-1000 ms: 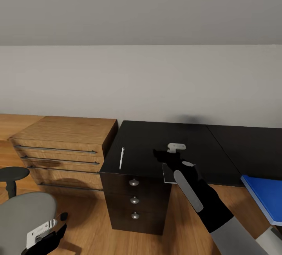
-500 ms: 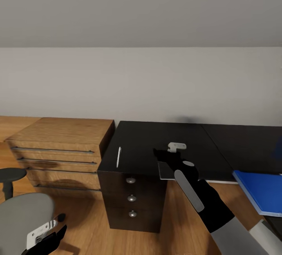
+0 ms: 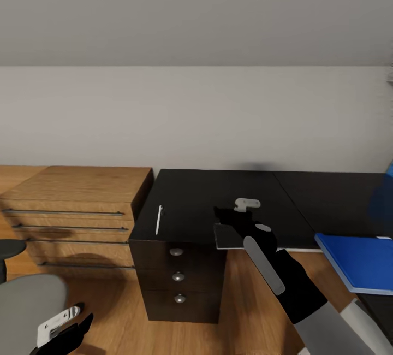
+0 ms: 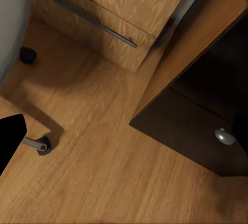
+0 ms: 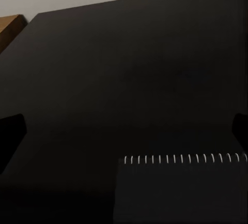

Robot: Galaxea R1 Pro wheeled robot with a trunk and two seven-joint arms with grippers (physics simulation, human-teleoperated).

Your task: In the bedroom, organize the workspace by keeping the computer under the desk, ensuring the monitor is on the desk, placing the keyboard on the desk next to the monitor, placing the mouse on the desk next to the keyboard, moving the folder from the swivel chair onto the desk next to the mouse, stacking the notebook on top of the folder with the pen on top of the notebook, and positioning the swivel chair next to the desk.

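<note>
The black desk (image 3: pixel 218 194) stands against the wall, its three knobbed drawers facing me. A white pen (image 3: pixel 159 219) lies near the desk's left end. The black notebook (image 3: pixel 225 239) rests flat at the front edge, its spiral binding (image 5: pixel 181 158) close below my right gripper (image 3: pixel 232 210). That gripper hovers just above it, open, with its dark fingertips (image 5: pixel 11 133) far apart. The blue folder (image 3: pixel 355 259) lies on the desk at the right. My left gripper (image 3: pixel 63 329) hangs low and open beside the swivel chair's grey seat (image 3: pixel 24 306).
A low light-wood dresser (image 3: pixel 76 196) with long bar handles stands left of the desk, almost touching it. The chair's caster (image 4: pixel 28 54) and a base leg (image 4: pixel 39 144) sit on the wood floor in front of it. One black armrest (image 3: pixel 6 248) shows at the left edge.
The whole view has swung to the right, so the desk, dresser and chair sit further left and more of the folder shows. Both arms keep their pose.
</note>
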